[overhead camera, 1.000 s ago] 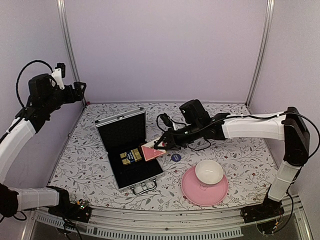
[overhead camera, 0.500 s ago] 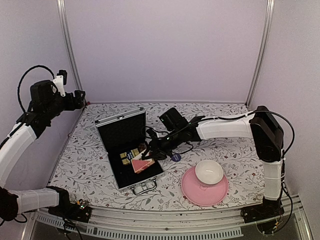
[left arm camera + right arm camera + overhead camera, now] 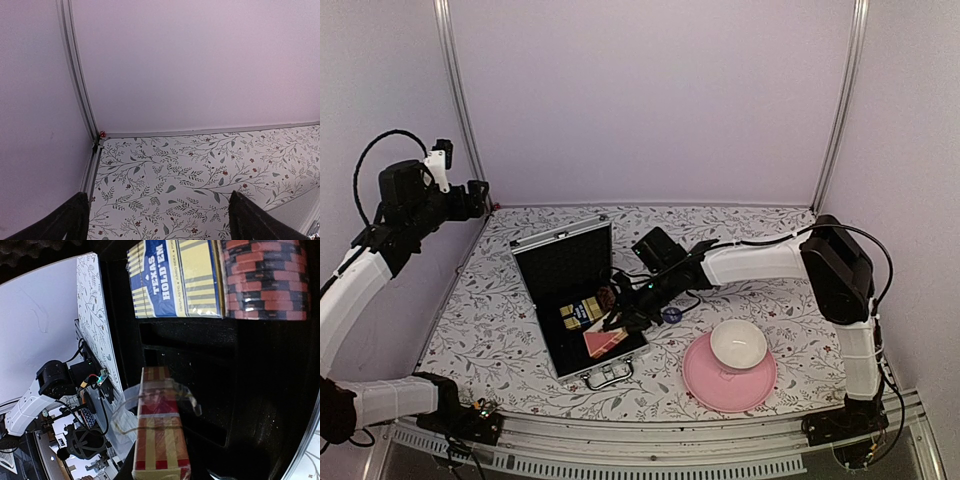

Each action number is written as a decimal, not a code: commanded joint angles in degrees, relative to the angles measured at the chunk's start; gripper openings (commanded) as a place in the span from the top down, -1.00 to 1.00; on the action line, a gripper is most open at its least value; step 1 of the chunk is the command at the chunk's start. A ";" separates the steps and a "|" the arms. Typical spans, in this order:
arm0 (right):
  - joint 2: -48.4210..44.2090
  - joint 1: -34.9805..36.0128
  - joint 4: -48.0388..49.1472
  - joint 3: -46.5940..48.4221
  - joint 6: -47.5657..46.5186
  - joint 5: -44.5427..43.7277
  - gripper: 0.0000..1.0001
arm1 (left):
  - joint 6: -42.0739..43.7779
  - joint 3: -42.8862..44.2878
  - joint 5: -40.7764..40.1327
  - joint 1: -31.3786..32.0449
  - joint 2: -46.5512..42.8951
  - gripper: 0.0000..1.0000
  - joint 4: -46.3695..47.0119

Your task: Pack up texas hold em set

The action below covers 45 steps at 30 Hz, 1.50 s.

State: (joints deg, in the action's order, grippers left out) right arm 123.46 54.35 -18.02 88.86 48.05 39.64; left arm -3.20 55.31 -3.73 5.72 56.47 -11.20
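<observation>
The silver briefcase (image 3: 553, 243) lies open at table centre-left, black lining up. Inside it sit a gold-and-dark card box (image 3: 580, 312) and a dark red chip stack (image 3: 607, 297). My right gripper (image 3: 618, 322) reaches into the case and is shut on the red card box (image 3: 604, 343), held low over the near right part of the lining. In the right wrist view the black fingers (image 3: 187, 396) clasp the red box (image 3: 160, 445), with the gold box (image 3: 175, 277) and the chips (image 3: 265, 280) beyond. A blue round disc (image 3: 670, 314) lies on the table beside the case. My left gripper (image 3: 478, 196) is raised far left, open and empty.
A pink plate (image 3: 705, 385) with a white bowl (image 3: 738, 343) on it stands right of the case, near the front. The case's metal handle (image 3: 607, 376) points to the front edge. The left wrist view shows the flowered table cloth (image 3: 200, 170) and the back wall.
My right gripper has moved left and down with the red card box, from the case's right edge into its interior. The left arm has barely moved.
</observation>
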 commanded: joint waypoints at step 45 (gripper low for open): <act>2.55 2.32 -4.58 6.77 -0.74 -5.90 0.25 | 0.82 -1.01 -0.50 -0.31 0.32 -0.94 0.35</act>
State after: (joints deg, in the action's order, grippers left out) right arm 128.49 56.03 -20.40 94.13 49.17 37.58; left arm -3.09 54.89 -3.73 5.72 56.64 -11.25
